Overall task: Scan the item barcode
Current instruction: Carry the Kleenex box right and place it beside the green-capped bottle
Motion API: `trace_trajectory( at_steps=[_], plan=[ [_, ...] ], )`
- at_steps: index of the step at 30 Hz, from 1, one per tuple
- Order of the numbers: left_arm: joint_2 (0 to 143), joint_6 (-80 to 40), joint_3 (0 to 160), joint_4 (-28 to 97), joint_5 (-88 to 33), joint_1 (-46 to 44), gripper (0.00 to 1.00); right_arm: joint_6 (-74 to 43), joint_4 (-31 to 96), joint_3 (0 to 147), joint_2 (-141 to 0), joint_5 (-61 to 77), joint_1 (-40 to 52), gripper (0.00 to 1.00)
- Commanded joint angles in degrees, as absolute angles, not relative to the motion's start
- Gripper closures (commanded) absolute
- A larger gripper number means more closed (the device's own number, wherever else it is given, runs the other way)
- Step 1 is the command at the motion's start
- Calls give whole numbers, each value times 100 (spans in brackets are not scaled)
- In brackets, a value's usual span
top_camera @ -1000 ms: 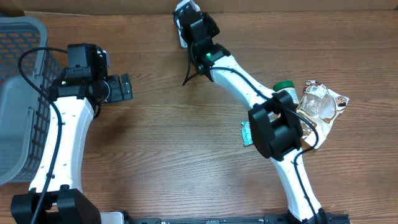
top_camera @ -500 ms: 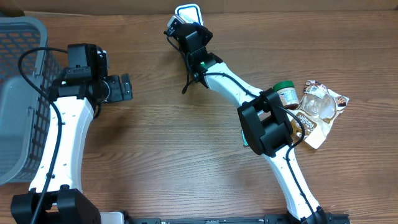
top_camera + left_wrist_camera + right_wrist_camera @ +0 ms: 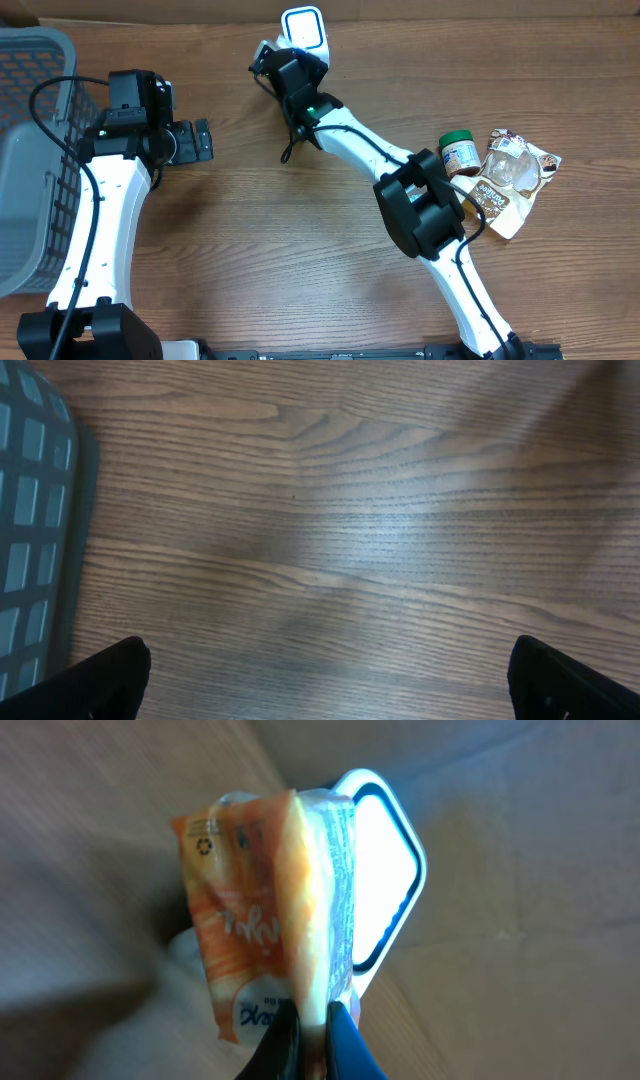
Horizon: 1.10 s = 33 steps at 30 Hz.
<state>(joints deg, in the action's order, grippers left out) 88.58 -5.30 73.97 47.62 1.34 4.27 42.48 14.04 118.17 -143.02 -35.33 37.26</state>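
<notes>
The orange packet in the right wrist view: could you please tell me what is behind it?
The white scanner, its bright window lit. The packet covers the scanner's left edge, so that part cannot be seen.

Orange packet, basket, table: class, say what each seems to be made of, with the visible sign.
The orange packet: likely thin plastic film, slightly glossy; it creases and folds where the right tool pinches it.
The basket: grey moulded plastic, matt; its wall is an open grid.
The table: wood or wood-look laminate, smooth with faint sheen; grain lines show, which one is unclear.
</notes>
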Motion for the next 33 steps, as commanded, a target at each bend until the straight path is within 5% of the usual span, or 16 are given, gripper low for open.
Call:
trace_trajectory(
  at_steps=[1, 11, 16, 33],
  plan=[
    [8886, -362, 7404, 4759, 169, 449, 1, 3238, 1931, 11856, -13305, -3509, 3883, 96],
    [8886, -362, 7404, 4759, 169, 447, 0, -163, 6324, 11856, -11944, -355, 3800, 93],
    [8886, -362, 7404, 4759, 169, 449, 1, -1507, 8444, 11655, -11915, 169, 3450, 96],
    [8886, -362, 7404, 4759, 169, 449, 1, -2740, 8525, 9594, -11915, -301, 1253, 92]
  ],
)
